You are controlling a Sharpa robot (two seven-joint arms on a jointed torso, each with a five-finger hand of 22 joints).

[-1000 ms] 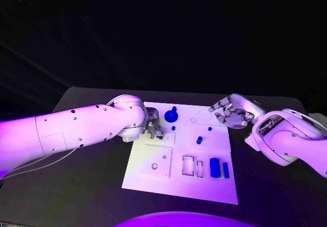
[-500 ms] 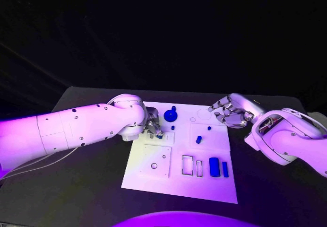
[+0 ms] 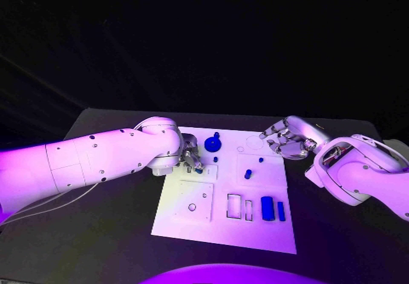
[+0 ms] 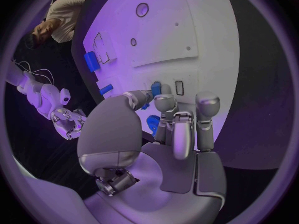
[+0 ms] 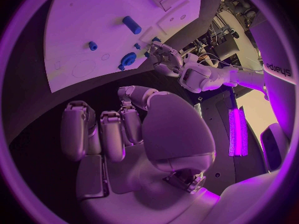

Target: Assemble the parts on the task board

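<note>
The black tabletop [image 3: 102, 236] carries the white rectangular task board [image 3: 256, 228] at its middle, the board's long sides running from the near edge toward the far edge.

The left hand [image 3: 189, 155], silver and many-fingered, is down over the board's far left part, just inside its left edge. In the left wrist view its fingers [image 4: 207, 117] are curled downward toward the board, with a small blue part [image 4: 153, 123] between them and another small blue piece [image 4: 156, 88] at a fingertip; whether the hand actually grips either one cannot be told.

The right hand [image 3: 288, 138] hangs at the board's far right corner. Its fingers [image 5: 77, 129] are curled inward with nothing in them.

On the board, a round blue knob-like part [image 3: 213, 142] sits near the far edge, close beside the left hand. A large blue rectangular block [image 3: 268, 209] and a narrower blue bar [image 3: 281, 211] lie side by side near the near right corner, next to two empty rectangular slots [image 3: 234, 206]. A short blue peg [image 3: 248, 174] lies near the board's middle, toward the right edge.
</note>
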